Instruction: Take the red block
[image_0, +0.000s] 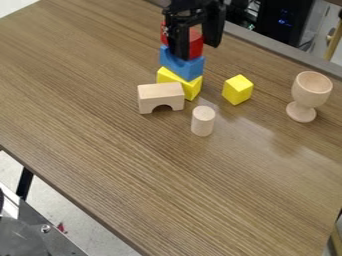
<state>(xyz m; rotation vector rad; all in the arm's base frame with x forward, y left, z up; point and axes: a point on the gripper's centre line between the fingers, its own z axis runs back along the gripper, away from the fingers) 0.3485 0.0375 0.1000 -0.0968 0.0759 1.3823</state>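
At the top of the view, the black gripper (195, 50) hangs over a stack of blocks, its two fingers spread apart. One finger crosses the front of the red block (196, 45) and hides part of it; the other is at the block's right side. The red block is the top piece of the stack, resting on a blue block (182, 66). Below the blue piece is a yellow block (190, 87). Whether the fingers touch the red block cannot be made out.
A pale wooden arch (160, 94) stands in front of the stack, with a wooden cylinder (203, 121) to its right. A yellow cube (237, 90) and a wooden goblet (310, 92) stand farther right on the brown table (153, 175).
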